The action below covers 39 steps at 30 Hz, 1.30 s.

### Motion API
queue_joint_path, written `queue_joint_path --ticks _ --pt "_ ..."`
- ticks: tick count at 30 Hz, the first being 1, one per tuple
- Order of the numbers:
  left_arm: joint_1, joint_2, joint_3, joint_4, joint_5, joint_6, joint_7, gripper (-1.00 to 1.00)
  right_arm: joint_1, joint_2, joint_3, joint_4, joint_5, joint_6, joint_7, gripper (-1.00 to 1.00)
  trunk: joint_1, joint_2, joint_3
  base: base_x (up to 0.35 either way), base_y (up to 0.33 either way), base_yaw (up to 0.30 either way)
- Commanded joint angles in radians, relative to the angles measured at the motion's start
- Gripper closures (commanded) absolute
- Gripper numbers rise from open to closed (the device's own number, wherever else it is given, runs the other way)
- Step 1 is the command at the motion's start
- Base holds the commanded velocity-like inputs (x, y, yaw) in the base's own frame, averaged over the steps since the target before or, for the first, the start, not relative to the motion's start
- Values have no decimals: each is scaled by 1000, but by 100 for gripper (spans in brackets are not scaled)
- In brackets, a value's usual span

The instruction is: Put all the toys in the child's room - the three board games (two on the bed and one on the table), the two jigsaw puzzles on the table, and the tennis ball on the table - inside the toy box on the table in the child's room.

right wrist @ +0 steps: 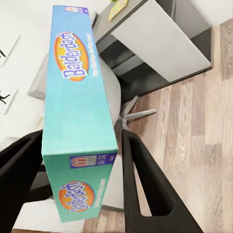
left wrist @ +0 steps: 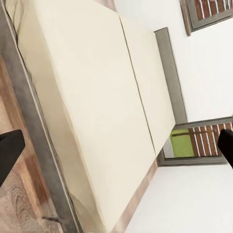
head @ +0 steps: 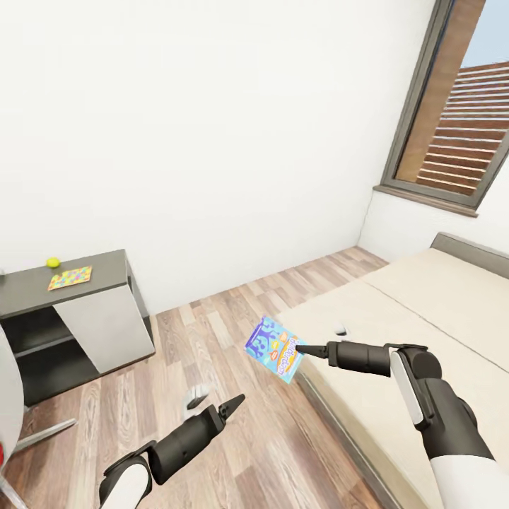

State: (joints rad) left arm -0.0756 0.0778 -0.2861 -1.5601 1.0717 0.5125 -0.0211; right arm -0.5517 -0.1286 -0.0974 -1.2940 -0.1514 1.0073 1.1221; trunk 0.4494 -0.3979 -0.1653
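My right gripper (head: 300,348) is shut on the small blue board game (head: 274,348), holding it in the air over the floor beside the bed (head: 424,304). Up close, the box (right wrist: 77,111) is lettered Balderdash and sits between both black fingers (right wrist: 143,184). My left gripper (head: 232,406) hangs low over the floor, open and empty, with its fingertips (left wrist: 9,150) far apart. On the table's dark grey wing (head: 28,286) at the left lie a tennis ball (head: 52,262) and one jigsaw puzzle (head: 70,278). The toy box is out of view.
Wood floor (head: 233,311) runs between table and bed. A white chair (head: 8,403) with a metal star base (right wrist: 133,116) stands by the table at the far left. White walls close the room, and a window (head: 459,106) sits above the bed's headboard (head: 470,247).
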Motion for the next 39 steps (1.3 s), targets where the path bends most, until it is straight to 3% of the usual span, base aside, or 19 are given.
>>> queue_joint_path --ticks 1,14,39 --pt "-1 0 -1 0 3 3 -1 -100 -1 0 -1 -1 -5 7 2 100 1 -2 -2 0 0 295" --pt "-1 1 -1 0 1 3 -1 -100 0 0 -1 0 -5 8 2 100 1 -2 -2 62 0 225" --pt "-1 2 1 0 1 3 -2 -100 1 1 0 0 -5 16 4 100 1 -2 -2 317 11 13"
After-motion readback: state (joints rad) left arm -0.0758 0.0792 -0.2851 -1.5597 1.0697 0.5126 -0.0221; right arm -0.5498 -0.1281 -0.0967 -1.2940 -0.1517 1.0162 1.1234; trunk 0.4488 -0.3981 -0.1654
